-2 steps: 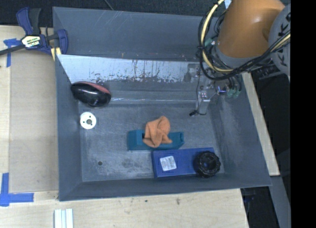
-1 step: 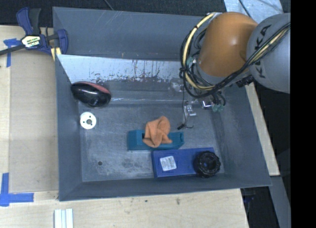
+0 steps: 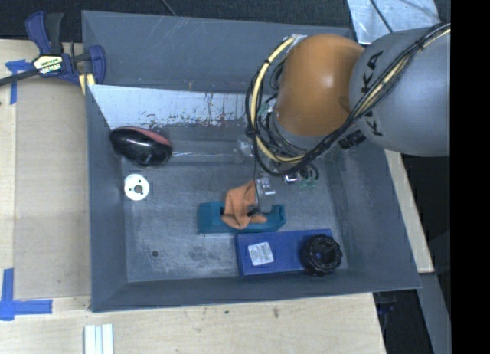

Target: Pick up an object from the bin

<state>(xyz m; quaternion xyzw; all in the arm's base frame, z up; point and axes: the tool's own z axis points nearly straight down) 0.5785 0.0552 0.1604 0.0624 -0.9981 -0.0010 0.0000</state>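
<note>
Grey bin point(image 3: 168, 257): the arm's orange cover point(image 3: 318, 84) hides much of the gripper point(image 3: 264, 191), spread or pressed together, can't tell. It's at an orange lump point(image 3: 241, 205) on a teal strip point(image 3: 210, 217), just behind the blue box point(image 3: 264, 254).

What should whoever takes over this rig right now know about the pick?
Tool: low in the middle of the bin, right at the orange lump that lies on the teal flat piece. A grip on it cannot be confirmed.
Other things: the blue box and the black round cap lie toward the view's lower edge; the white disc and the black-and-red oval thing lie on the left.
Done: nothing is lifted out yet.
Left: confirm the grip on the orange lump, then probably lift straight up, watching that the teal piece does not come along.
</note>
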